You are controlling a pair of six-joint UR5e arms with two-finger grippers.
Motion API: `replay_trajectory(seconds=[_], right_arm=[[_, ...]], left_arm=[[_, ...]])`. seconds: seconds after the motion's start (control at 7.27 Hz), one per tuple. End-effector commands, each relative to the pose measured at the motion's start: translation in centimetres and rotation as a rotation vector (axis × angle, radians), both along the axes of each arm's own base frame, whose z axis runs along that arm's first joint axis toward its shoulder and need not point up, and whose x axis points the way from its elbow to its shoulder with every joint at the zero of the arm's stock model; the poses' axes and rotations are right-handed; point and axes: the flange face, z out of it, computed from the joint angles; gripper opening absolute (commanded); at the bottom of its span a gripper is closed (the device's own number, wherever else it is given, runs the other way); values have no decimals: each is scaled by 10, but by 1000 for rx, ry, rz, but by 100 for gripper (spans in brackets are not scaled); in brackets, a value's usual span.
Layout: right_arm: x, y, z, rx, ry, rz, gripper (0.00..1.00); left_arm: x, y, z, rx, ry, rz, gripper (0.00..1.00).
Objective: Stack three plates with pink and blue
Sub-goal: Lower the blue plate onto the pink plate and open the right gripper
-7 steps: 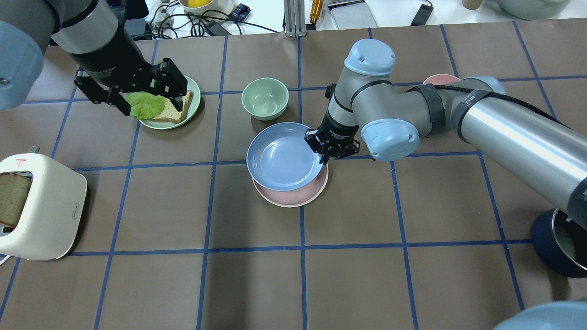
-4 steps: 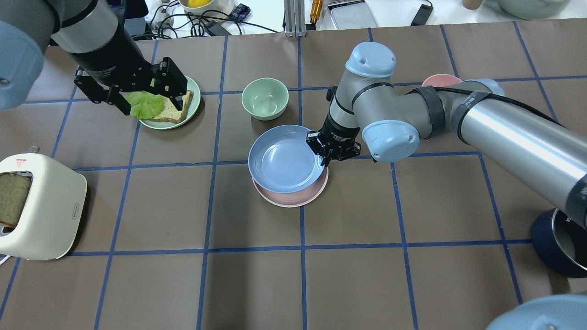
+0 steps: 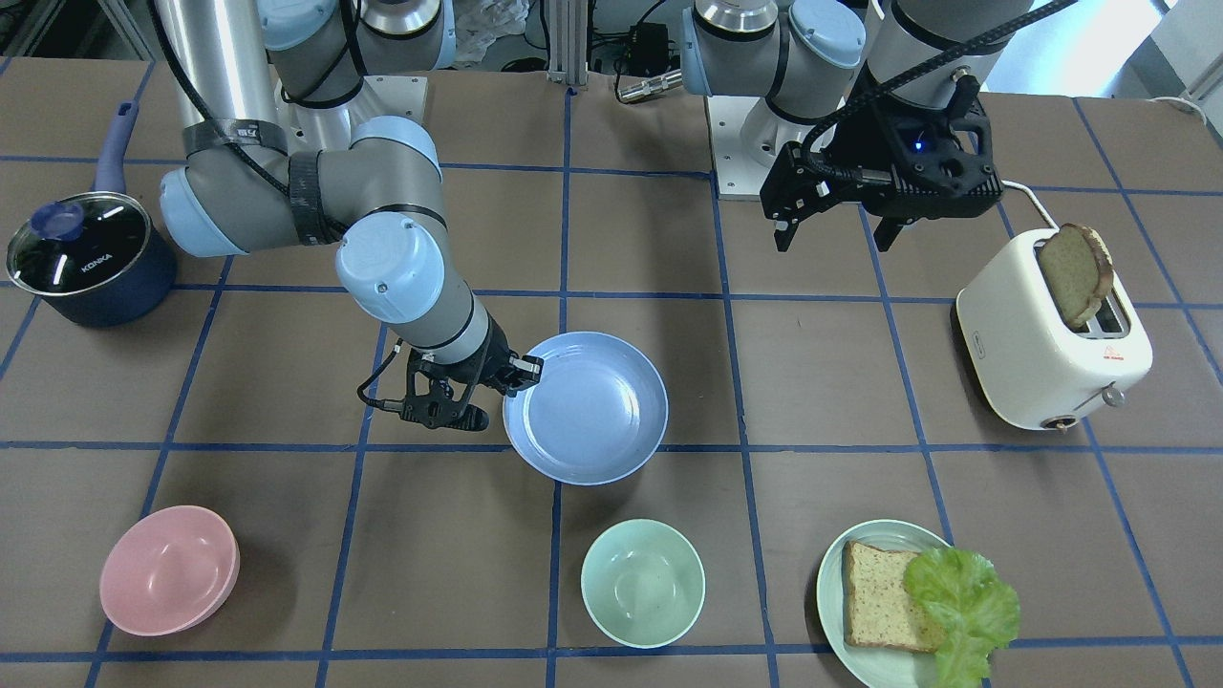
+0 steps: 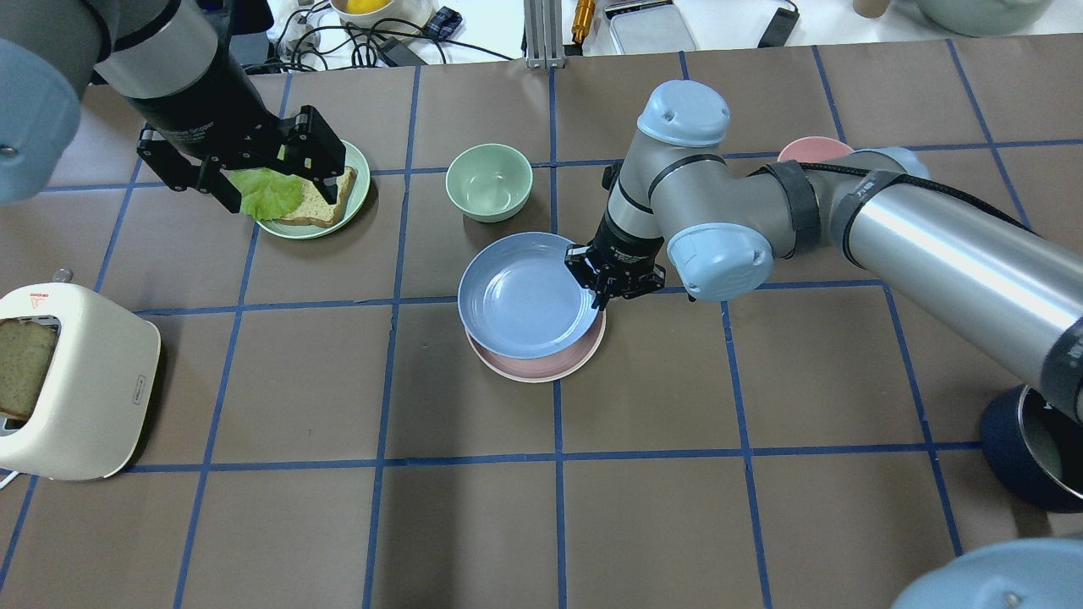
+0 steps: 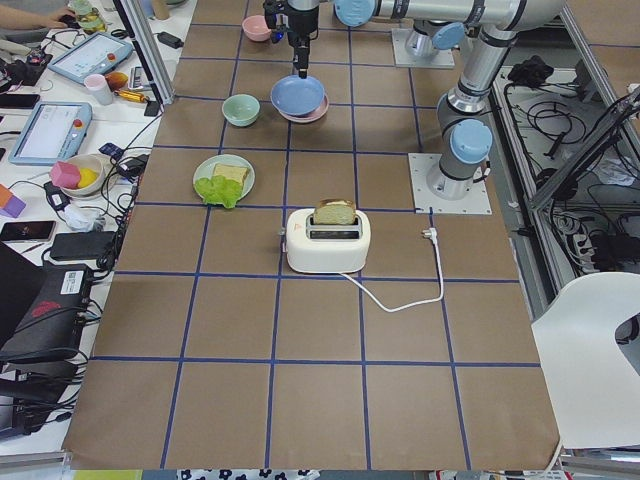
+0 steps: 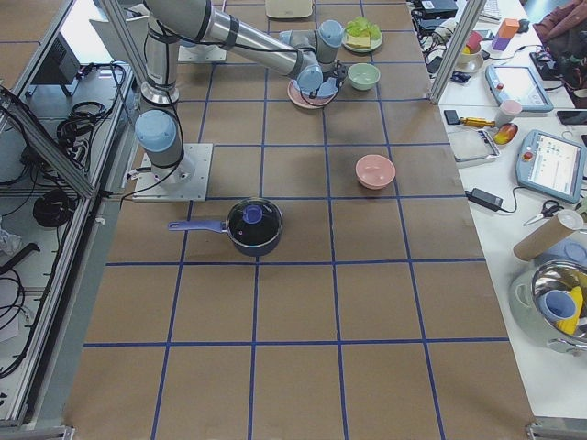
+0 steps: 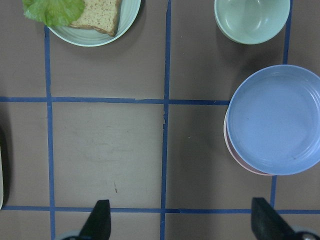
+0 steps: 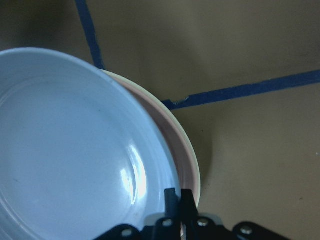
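- Pinching the rim of the glossy light blue round plate, the right gripper is clamped narrow.
- That plate is set over the pale pink round plate, offset, mid-way across the brown gridded table.
- The left gripper is spread wide, far left.

blue plate atop pink plate, offset

Brown table gridded with blue tape, white side bench (cluttered with gadgets), white chair
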Motion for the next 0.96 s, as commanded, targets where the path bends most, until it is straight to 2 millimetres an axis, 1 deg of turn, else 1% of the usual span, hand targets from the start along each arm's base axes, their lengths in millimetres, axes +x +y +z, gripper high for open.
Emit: replay_trajectory(seconds=[0.0, 0.41, 0.55, 0.69, 0.83], right_arm=[[0, 2, -6, 11, 2, 1, 0], [0, 1, -10, 17, 5, 1, 0], [0, 1, -10, 17, 5, 1, 15], [0, 0, -9, 16, 5, 0, 75], [0, 0, -8, 14, 5, -2, 90]], left_arm=[[0, 0, 0, -2, 0, 0, 100], [0, 0, 0, -2, 0, -1, 100], [0, 0, 0, -2, 0, 0, 100], [-1, 0, 0, -2, 0, -1, 100], [-1, 0, 0, -2, 0, -1, 100]])
